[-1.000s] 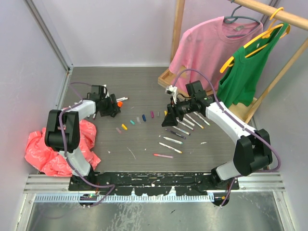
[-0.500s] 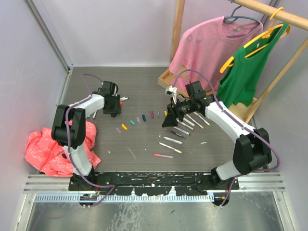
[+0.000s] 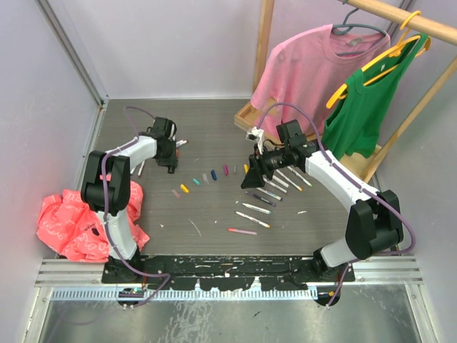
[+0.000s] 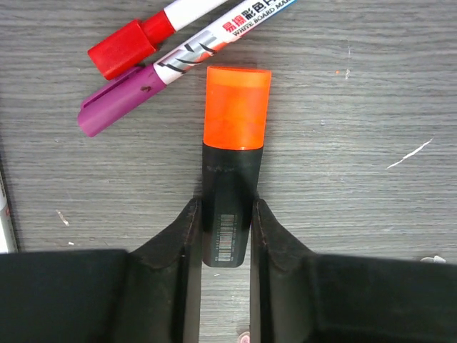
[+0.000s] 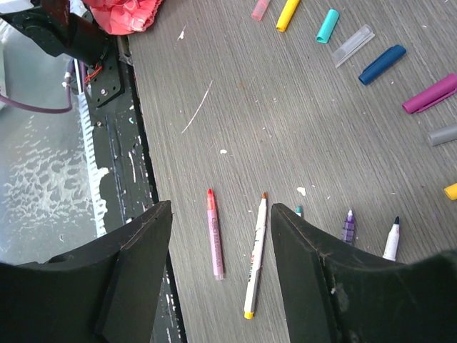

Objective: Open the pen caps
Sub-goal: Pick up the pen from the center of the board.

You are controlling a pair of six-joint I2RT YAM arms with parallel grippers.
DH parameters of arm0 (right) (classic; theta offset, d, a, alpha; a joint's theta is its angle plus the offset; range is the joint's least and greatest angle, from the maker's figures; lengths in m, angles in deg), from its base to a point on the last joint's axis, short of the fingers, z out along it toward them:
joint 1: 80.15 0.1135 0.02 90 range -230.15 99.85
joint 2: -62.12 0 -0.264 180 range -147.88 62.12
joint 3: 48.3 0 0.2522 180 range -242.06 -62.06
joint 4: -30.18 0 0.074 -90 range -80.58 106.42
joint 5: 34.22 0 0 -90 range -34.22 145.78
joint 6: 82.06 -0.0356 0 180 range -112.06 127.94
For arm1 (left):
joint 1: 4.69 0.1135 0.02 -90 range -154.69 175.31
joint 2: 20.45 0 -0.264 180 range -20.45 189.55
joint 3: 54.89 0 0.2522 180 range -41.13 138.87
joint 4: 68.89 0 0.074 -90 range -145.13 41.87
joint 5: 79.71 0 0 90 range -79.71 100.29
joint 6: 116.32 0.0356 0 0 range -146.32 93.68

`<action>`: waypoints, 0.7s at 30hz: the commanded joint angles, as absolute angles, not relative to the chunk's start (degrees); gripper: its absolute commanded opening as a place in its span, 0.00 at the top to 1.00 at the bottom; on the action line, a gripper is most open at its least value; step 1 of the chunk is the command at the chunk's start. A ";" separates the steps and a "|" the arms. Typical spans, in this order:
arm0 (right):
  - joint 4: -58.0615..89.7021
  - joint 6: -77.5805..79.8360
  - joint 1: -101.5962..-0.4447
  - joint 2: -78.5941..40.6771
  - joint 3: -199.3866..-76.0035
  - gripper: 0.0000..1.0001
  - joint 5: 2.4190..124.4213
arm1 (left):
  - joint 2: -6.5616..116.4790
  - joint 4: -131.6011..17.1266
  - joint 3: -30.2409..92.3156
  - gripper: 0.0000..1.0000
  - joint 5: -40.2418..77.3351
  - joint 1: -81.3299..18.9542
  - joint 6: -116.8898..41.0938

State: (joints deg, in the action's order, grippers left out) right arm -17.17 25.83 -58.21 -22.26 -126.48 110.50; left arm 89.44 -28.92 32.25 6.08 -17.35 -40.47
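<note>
Top view: the left gripper (image 3: 170,158) sits low on the grey wood-grain table (image 3: 214,128), with loose coloured plastic pen caps (image 3: 196,181) rowed mid-table.

Left wrist: the jaws pinch the thick black marker with an orange plastic cap (image 4: 230,168) near its tail, so a cap pull may pivot it.

Right wrist: the right gripper (image 5: 220,214) hangs half-open and empty above several slim uncapped pens (image 5: 255,257).

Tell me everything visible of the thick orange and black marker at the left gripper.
The thick marker has a glossy black barrel with a barcode label and an orange plastic cap, still on. It lies flat on the grey table, cap pointing away from the left gripper, whose fingers press its barrel's sides.
</note>
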 commanded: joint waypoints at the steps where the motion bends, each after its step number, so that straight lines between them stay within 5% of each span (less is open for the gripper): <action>1: -17.25 26.75 -58.42 -21.83 -128.99 0.37 112.20 | 89.39 -28.77 33.03 0.86 9.21 -17.34 -40.01; 9: -17.26 26.75 -58.42 -21.85 -128.99 0.37 112.37 | 83.22 -32.59 29.59 0.99 12.05 -17.37 -40.86; 21: -16.27 25.61 -59.04 -20.66 -128.74 0.37 114.25 | 68.19 -41.45 21.16 1.00 21.36 -17.39 -44.75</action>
